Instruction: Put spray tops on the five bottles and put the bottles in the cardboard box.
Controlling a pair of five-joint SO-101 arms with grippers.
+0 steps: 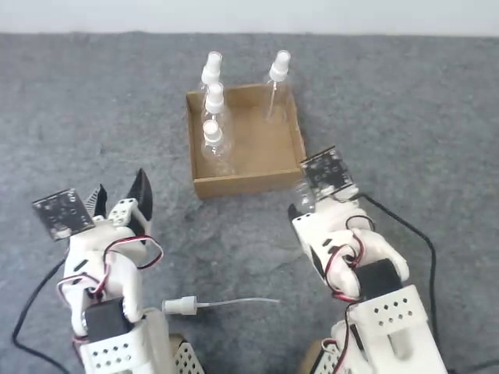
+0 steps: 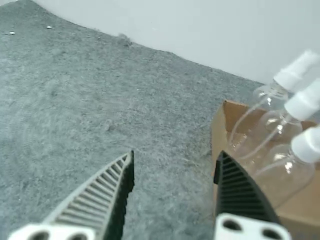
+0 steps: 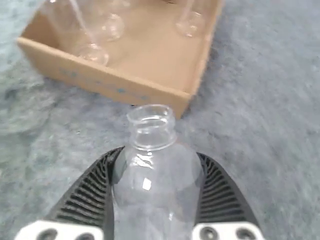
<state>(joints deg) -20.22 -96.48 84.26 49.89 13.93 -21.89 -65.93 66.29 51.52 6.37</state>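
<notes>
My gripper (image 2: 175, 161) is open above the grey carpet (image 2: 75, 100), with one pale finger (image 2: 97, 200) and one black finger (image 2: 240, 192). The cardboard box (image 2: 220, 125) sits just beside the black finger. Four clear bottles (image 2: 277, 172) stand in it, each fitted with a white spray top (image 2: 306, 144).

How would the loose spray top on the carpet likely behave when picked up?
The spray top looks small and plastic, so probably light. Its long thin tube will likely flex and wobble. Lying sideways, it may roll if nudged.
</notes>
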